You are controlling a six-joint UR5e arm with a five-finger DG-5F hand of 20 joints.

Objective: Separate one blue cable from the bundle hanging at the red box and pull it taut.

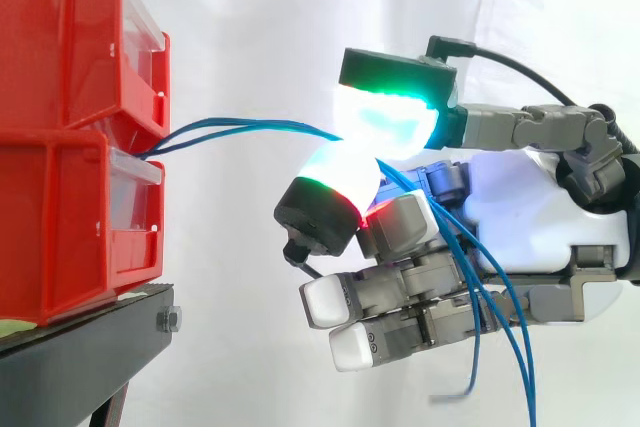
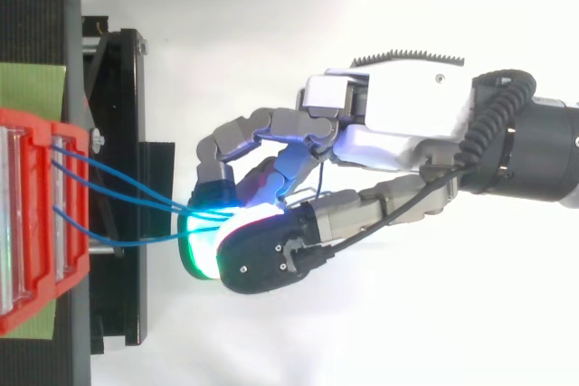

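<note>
1. Two red bins stand stacked beyond the fingertips of the hand, the upper red bin on the lower red bin. Both sit on a black stand before a white curtain.
2. Each bin has a clear front panel. What lies inside cannot be made out through either one.
3. The blue cables come out at the seam where the two bins meet, just above the lower bin's clear front.
4. From there the cables run across the open gap to the hand. In the top view they leave the bins as spread strands and draw together at the fingertips.
5. The strands run nearly level with a slight bow. In the top view, the strand on the thumb's side curves more than the others.
6. The hand is clamped on the cables. An upper pad glowing green and cyan and a lower pad edged in red meet with the cables pinched between them.
7. The other fingers are curled in below the pinch, with white pads facing the bins.
8. Past the pinch the cables cross those curled fingers and hang down under the palm, cut off by the lower edge of the side view. One loose end there is blurred.
9. The pads cover the pinch point, so I cannot tell how many strands are held.
</note>
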